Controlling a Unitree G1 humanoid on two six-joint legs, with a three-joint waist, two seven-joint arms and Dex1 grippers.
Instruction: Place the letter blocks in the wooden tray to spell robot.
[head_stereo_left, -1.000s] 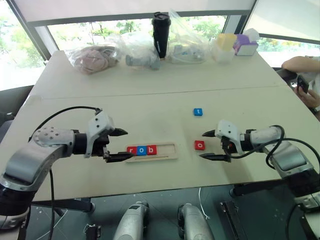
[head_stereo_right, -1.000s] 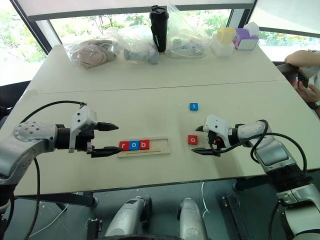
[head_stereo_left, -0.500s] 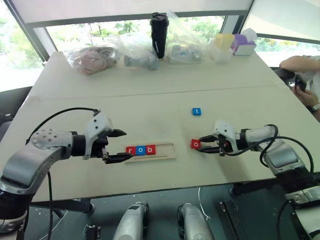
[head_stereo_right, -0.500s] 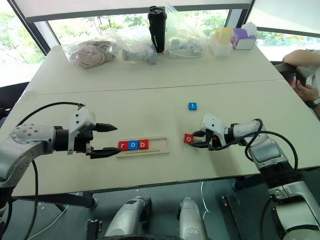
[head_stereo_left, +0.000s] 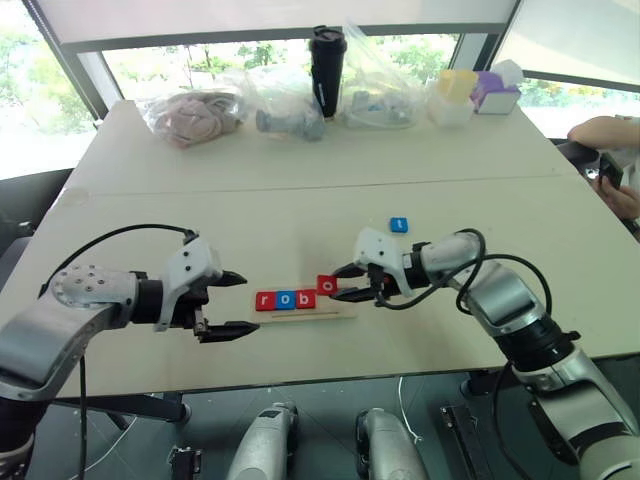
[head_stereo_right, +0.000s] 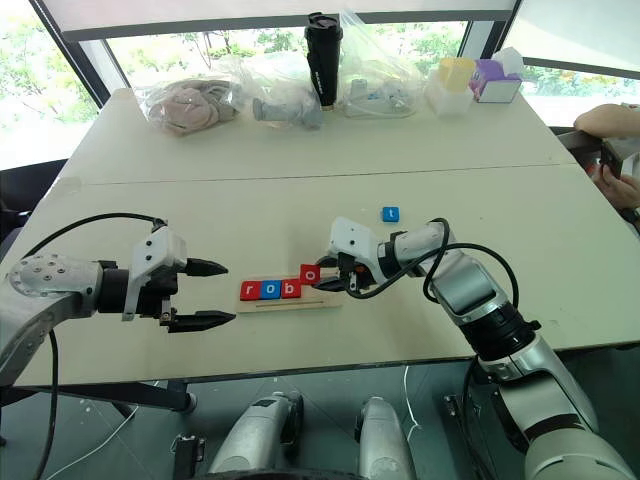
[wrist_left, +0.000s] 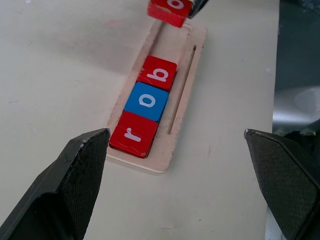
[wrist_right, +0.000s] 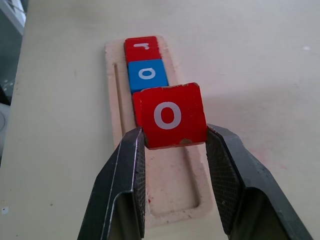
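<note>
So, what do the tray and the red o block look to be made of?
The wooden tray: pale unpainted wood, matte, probably plywood or similar. The red o block, held in the right gripper: likely painted wood, its red coat slightly chipped at the edges, with a white letter.

Pale table (head_stereo_left: 300, 180), seam running across its middle. Along far edge, upper part of frame, left to right: clear bag of pinkish soft items (head_stereo_left: 190, 115); clear bag with grey objects (head_stereo_left: 285, 105); tall black tumbler (head_stereo_left: 325, 70), upright, lid on; another clear bag (head_stereo_left: 378, 85), contents unclear; yellow-topped translucent container (head_stereo_left: 450, 95); purple and white box (head_stereo_left: 497, 90) just beside it. Windows behind, greenery outside. Person's arm (head_stereo_left: 605, 130) at right edge, hand holding a small dark object.
</note>
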